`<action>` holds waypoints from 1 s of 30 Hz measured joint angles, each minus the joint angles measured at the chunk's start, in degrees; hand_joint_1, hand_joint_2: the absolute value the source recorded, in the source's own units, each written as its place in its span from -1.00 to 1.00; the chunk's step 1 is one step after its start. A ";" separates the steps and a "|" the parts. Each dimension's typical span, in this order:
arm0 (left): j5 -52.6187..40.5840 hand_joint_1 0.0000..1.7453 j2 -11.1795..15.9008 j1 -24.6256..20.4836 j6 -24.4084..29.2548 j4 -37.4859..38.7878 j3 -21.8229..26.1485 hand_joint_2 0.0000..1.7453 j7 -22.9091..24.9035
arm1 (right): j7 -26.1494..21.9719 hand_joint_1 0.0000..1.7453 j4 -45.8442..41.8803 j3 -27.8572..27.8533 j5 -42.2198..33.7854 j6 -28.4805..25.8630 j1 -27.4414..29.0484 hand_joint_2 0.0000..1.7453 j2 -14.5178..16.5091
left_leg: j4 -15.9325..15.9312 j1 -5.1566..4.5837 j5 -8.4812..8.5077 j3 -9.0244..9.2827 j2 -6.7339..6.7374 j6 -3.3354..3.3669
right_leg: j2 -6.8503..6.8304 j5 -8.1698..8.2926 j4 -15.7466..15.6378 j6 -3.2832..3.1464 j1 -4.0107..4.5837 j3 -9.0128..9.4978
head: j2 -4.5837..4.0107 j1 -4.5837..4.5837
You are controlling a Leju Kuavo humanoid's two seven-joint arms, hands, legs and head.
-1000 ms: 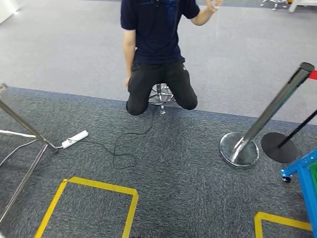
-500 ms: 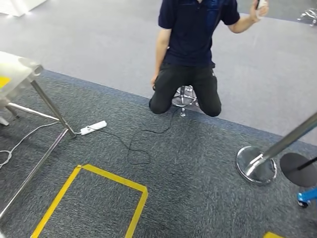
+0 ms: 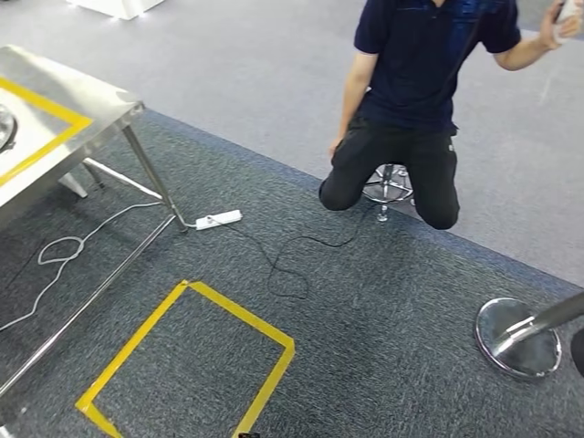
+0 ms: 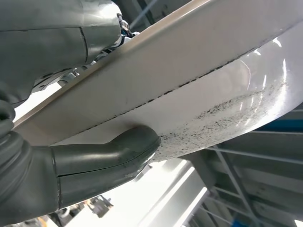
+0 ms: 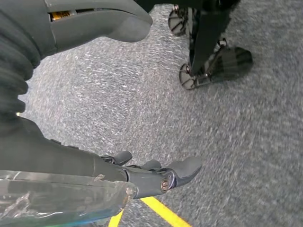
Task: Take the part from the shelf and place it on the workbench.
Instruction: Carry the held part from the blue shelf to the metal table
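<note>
Part point(image 4: 200, 90): pale flat sheet w/ dark speckling, seen in left wrist view, held by left hand point(image 4: 71, 113); thick grey thumb point(image 4: 118, 153) pressed on one face, rest of hand on opposite side, so grip is closed on the part. Right hand point(image 5: 107, 94) in right wrist view: holds nothing, thumb and dark fingers point(image 5: 171, 172) well apart, hanging over grey carpet point(image 5: 250, 142) near a yellow tape line point(image 5: 164, 213). Workbench point(image 3: 55, 119) in head view at left: steel top w/ yellow tape border, angled legs; part not on it. White power strip point(image 3: 218, 219) lies on floor just beside a bench leg, black cable point(image 3: 296, 265) running toward a person point(image 3: 413, 100) seated on a stool point(image 3: 387, 182), one hand raised. Yellow tape square point(image 3: 186, 356) on carpet in front; chrome post base point(image 3: 517, 338) at right.
</note>
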 joint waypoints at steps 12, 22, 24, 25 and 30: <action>0.00 1.00 0.03 -0.09 0.00 0.09 -0.23 1.00 0.01 | -0.01 -1.00 0.01 0.00 -0.03 0.04 -0.32 1.00 0.05 | -16.46 -0.35 6.54 8.59 1.39 3.02 | 1.04 -5.70 9.37 2.71 0.37 -3.56 | 0.02 0.51; -0.27 1.00 0.20 -0.43 -0.02 0.46 -0.76 1.00 0.35 | -0.07 -1.00 0.04 -0.01 -0.62 -0.01 -0.38 1.00 0.13 | -16.19 -0.21 7.36 7.75 -5.42 1.57 | 5.42 -0.58 0.26 1.71 -0.20 0.43 | 0.01 0.55; -0.49 1.00 0.34 -0.61 -0.02 0.64 -1.04 1.00 0.74 | -0.08 -1.00 0.04 -0.04 -0.79 -0.11 -0.30 1.00 0.17 | -15.98 -0.13 7.29 7.42 -5.60 1.06 | 4.32 -0.35 0.25 1.03 -0.31 0.51 | 0.01 0.48; -0.61 1.00 0.45 -0.72 -0.02 0.73 -1.15 1.00 0.93 | -0.10 -1.00 0.03 -0.05 -0.87 -0.21 -0.32 1.00 0.17 | -14.99 -0.18 6.53 6.94 -4.67 0.85 | 3.76 -0.23 0.17 0.68 -0.38 0.50 | 0.01 0.34; -0.85 1.00 0.76 -1.38 -0.01 1.24 -1.70 1.00 1.44 | -0.13 -1.00 0.02 -0.18 -1.15 -0.43 -0.13 1.00 0.17 | -0.08 -0.24 -0.48 0.09 0.08 0.21 | 0.36 -0.21 0.11 -0.15 0.04 0.28 | 0.01 -0.19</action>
